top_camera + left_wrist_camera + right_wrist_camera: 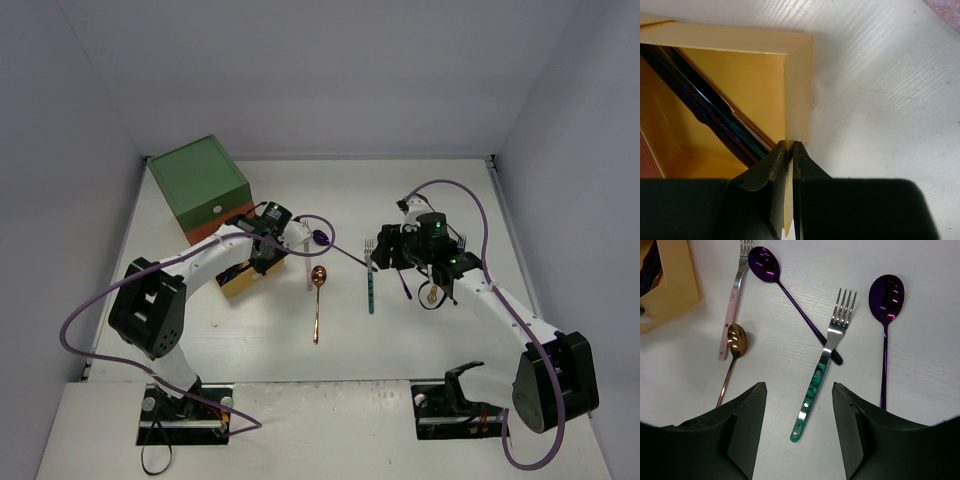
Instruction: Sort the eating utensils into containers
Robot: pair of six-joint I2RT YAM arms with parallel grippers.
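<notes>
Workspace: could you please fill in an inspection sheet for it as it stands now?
Surface: white table, no spills seen.
Job's things: green-topped chest at far left, with its yellow drawer pulled out and dark utensils inside. Loose on the table: teal fork lying across the handle of one purple spoon, second purple spoon, pink fork, copper spoon.
Clutter: nothing seen.
End effectors: left end effector shut on the drawer's wall; right end effector open, above the teal fork's handle.
Cables: purple cables loop off both arms.
Surroundings: plain grey walls; nothing else seen.
</notes>
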